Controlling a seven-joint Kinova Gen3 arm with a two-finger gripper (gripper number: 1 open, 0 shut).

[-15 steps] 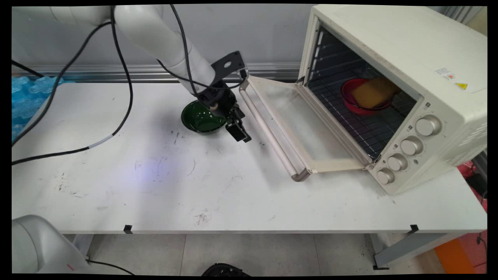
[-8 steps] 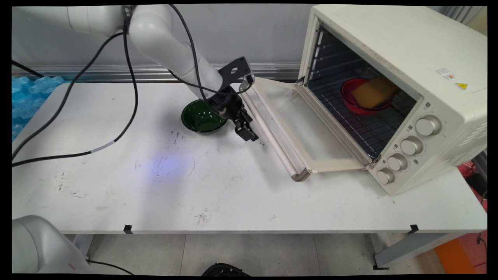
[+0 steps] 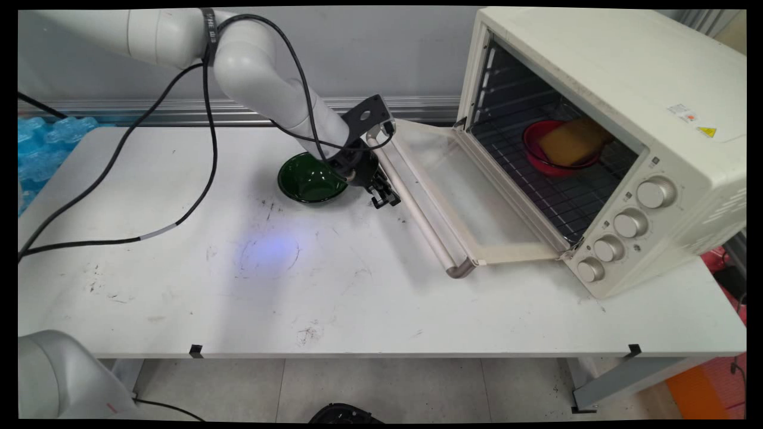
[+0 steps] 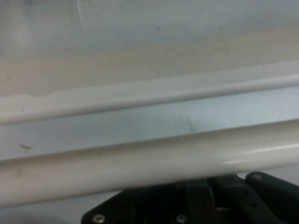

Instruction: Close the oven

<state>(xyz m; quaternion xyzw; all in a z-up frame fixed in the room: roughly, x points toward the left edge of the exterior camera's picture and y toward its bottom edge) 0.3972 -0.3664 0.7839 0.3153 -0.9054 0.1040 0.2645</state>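
The white table (image 3: 334, 298) is scuffed with dark marks along its near half. Farther in, the black gripper (image 3: 384, 199) hangs low over the tabletop, tipped toward the oven door's handle bar (image 3: 417, 220) and just beside it. Whether its fingers are spread or closed cannot be told from either view. In the hand view the handle bar (image 4: 149, 161) runs as a thick cream rod across the lower picture, right in front of the gripper's linkage, with the door's frame (image 4: 140, 95) beyond it.

Just behind and to the left of the gripper sits a dark green bowl (image 3: 307, 179), partly covered by the arm's wrist (the rim nearest the gripper is hidden). Black cables (image 3: 202, 149) droop from the arm to the table's left side.

To the right, the cream toaster oven (image 3: 644, 119) stands with its glass door (image 3: 471, 190) folded down flat onto the table. Deep inside on the wire rack (image 3: 554, 196) rests a red bowl (image 3: 539, 158) holding a yellow block, maybe a sponge (image 3: 572, 142). Four knobs (image 3: 630, 223) line the oven's front panel.
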